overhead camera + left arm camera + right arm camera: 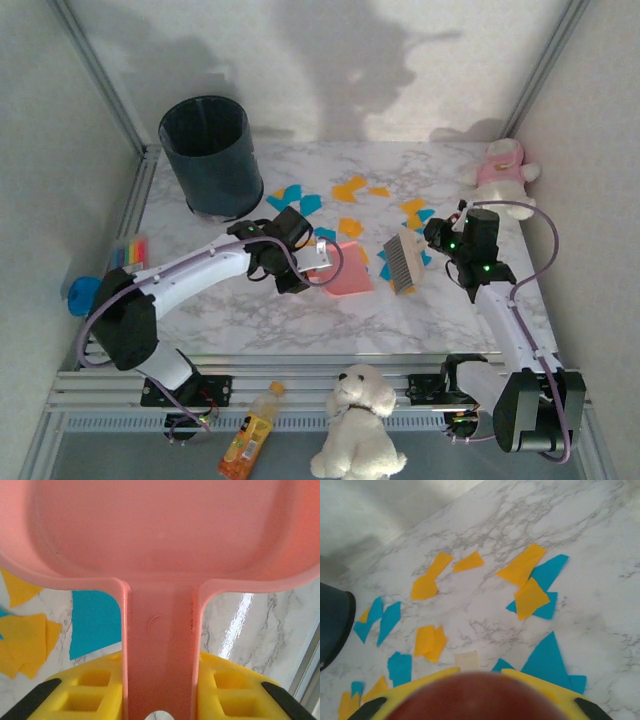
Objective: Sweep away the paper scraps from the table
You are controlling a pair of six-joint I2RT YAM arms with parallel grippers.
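Orange and teal paper scraps (350, 188) lie scattered over the far half of the white marble table (250, 315). My left gripper (305, 262) is shut on the handle of a pink dustpan (348, 270), whose pan is held above the table near the middle. In the left wrist view the yellow fingers (95, 687) clamp the dustpan handle (160, 640), with scraps (92, 622) beside it. My right gripper (440, 240) is shut on a small brush (400, 260) just right of the dustpan. The right wrist view shows the brush's reddish-brown handle (477, 695) between the yellow fingers, and scraps (530, 597) spread ahead.
A dark round bin (212, 155) stands at the back left. A pink plush toy (505, 168) sits at the back right corner. A striped block (132, 250) and a blue object (82, 295) lie off the left edge. A white plush dog (360, 420) and a bottle (250, 435) lie below the front rail.
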